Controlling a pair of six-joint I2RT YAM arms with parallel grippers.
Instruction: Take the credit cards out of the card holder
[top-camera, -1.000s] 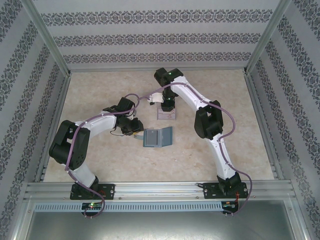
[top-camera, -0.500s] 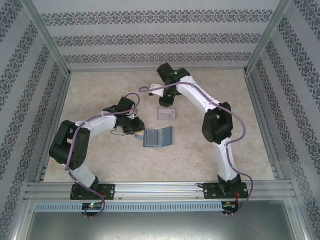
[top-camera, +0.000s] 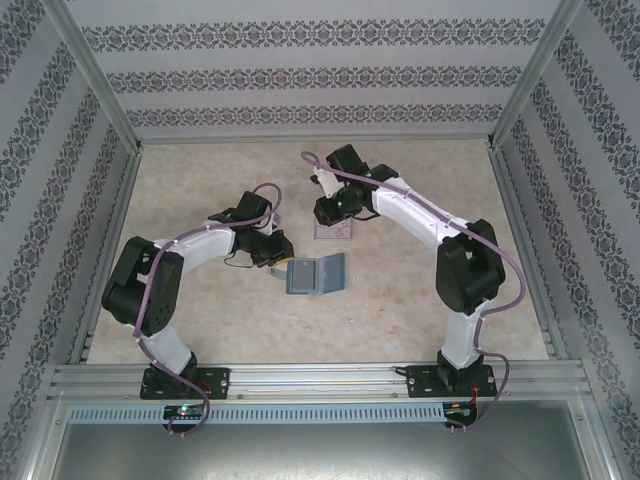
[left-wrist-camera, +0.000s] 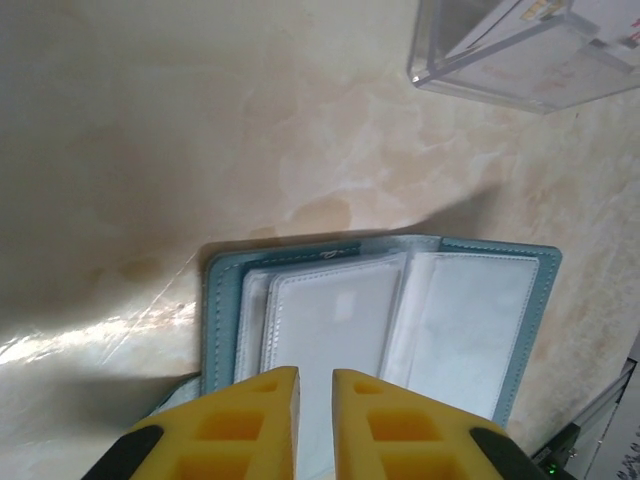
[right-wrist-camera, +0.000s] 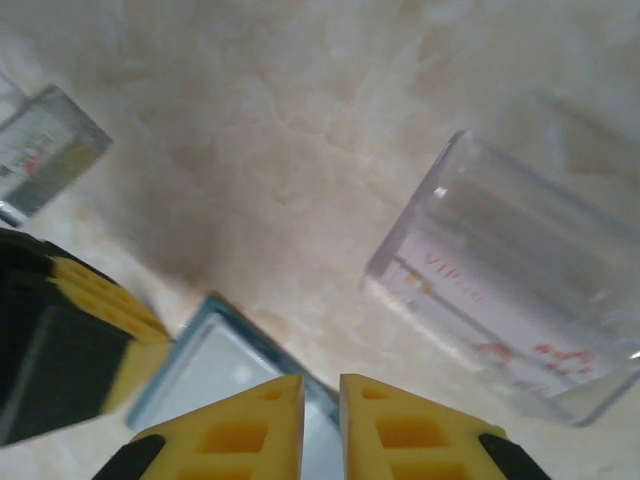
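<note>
The top camera looks down from high behind the robot; both wrist cameras sit close, all three sharing the teal-blue soft wallet (top-camera: 315, 274) and clear plastic tray (top-camera: 333, 231)

Legible text: "VIP" on the card in the clear tray.

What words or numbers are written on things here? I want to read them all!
Only "VIP" can be read here.
Card lying in the clear tray: red and orange print, "VIP" in red, the rest too blurred to read.
Card holder: no writing shows on its open pockets.
</note>
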